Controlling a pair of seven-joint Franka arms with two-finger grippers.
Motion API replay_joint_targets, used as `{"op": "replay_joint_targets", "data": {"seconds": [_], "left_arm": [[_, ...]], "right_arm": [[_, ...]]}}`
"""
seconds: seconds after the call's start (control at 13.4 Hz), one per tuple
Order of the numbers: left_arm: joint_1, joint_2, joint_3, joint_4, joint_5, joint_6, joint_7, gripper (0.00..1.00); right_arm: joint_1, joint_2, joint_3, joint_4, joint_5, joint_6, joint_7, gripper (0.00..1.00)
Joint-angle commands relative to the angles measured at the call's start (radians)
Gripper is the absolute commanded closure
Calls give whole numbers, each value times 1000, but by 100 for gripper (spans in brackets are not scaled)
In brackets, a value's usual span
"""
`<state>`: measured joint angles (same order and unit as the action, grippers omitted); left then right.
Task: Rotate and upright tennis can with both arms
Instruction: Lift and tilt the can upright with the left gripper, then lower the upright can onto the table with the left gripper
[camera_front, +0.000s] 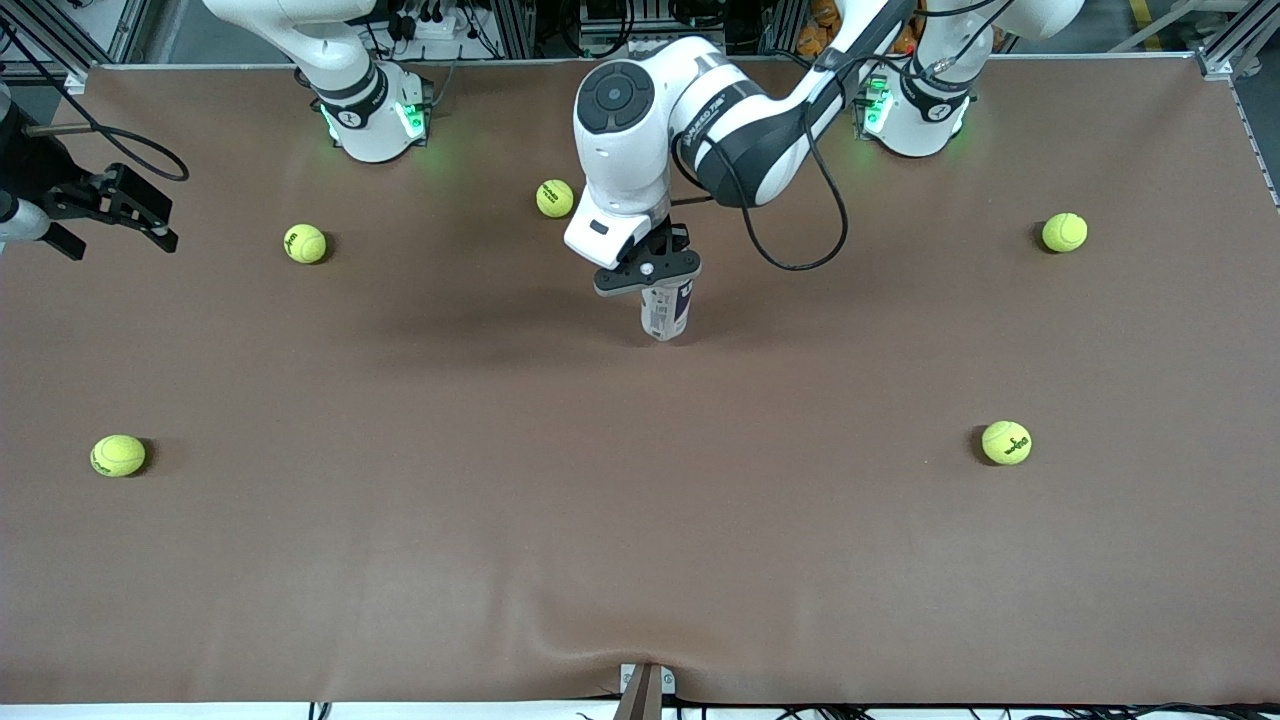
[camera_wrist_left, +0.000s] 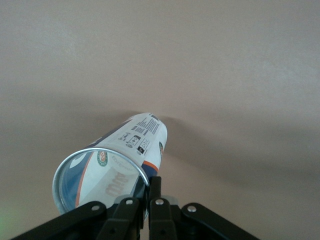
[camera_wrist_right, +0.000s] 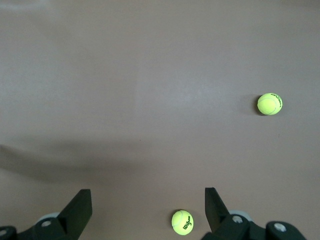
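The tennis can (camera_front: 667, 312) is a clear cylinder with a white and dark-blue label. It stands about upright at the middle of the table, silvery open rim on top. My left gripper (camera_front: 655, 283) is right above it, shut on the can's rim. In the left wrist view the fingers (camera_wrist_left: 155, 184) pinch the rim wall of the can (camera_wrist_left: 131, 150), one inside and one outside. My right gripper (camera_front: 115, 225) is open and empty, up over the right arm's end of the table. Its jaws stand wide apart in the right wrist view (camera_wrist_right: 147, 200).
Several yellow-green tennis balls lie on the brown table (camera_front: 640, 520). One ball (camera_front: 555, 198) is near the can toward the bases, others (camera_front: 305, 243) (camera_front: 1064, 232) lie farther out. Two balls (camera_wrist_right: 182, 222) (camera_wrist_right: 270, 104) show below the right gripper.
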<state>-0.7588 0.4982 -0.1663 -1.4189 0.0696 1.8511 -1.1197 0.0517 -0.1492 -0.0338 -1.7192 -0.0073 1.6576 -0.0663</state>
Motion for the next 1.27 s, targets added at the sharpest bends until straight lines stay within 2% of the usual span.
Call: {"op": "replay_joint_targets", "data": {"seconds": [0.0,0.52,0.6,0.67,0.75,0.97,1.2], "left_arm": [[-1,28,7,35,21,-24,-5,100],[-7,69,5,34,21,14,-9,100],[-7,74,5,34,19,22,-9,82],[-4,77,5,34,18,33,-9,56],[-2,77,5,34,18,37,-11,44],[-2,74,5,34,16,37,-18,24],[3,48,5,34,15,37,-23,10]], "right_arm": [[10,-4,-5,0,13,5,16,0],[11,-1,-5,0,13,7,16,0],[13,-1,-5,0,13,7,16,0],[14,-1,-5,0,13,7,16,0],[14,0,-5,0,13,7,16,0],[16,0,-5,0,13,7,16,0],[16,0,-5,6,13,7,16,0]]}}
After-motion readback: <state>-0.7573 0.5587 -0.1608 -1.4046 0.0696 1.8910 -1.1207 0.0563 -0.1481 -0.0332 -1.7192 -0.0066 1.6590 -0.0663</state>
